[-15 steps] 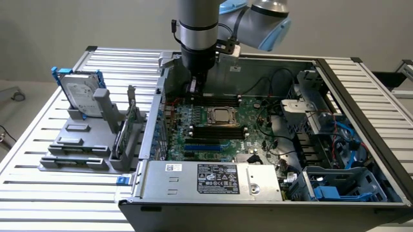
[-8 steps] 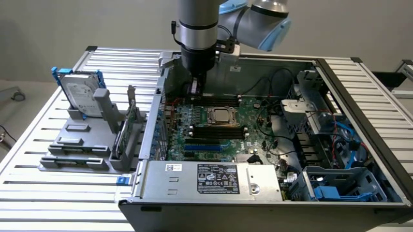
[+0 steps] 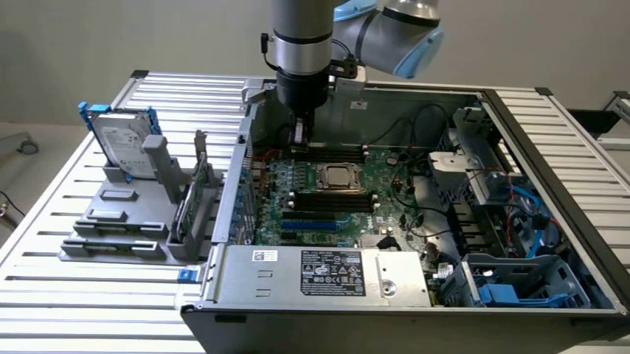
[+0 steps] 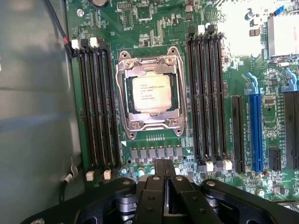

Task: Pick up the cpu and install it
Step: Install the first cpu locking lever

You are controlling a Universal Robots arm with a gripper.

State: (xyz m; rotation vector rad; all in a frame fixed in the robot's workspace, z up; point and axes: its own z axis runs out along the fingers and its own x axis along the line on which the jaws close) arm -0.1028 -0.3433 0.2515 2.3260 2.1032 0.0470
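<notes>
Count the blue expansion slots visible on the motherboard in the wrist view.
1. One full-length blue slot stands beside the black slot, past the memory slots from the cpu. A black slot with a blue latch is cut off at the picture's edge; more blue ones may be hidden.

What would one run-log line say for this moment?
pincer: shut, holding nothing, above motherboard | cpu: seated in socket | hard drive: upright in rack outside case

arm upright, jaws closed

the arm (image 3: 300,44) stood vertical, its blue-capped joints bent off toward the exterior view's right. the black wrist pointed straight down. the gripper (image 4: 163,165) had its two fingers (image 4: 154,186) pressed together, nothing between them, tips meeting at a narrow point.
</notes>
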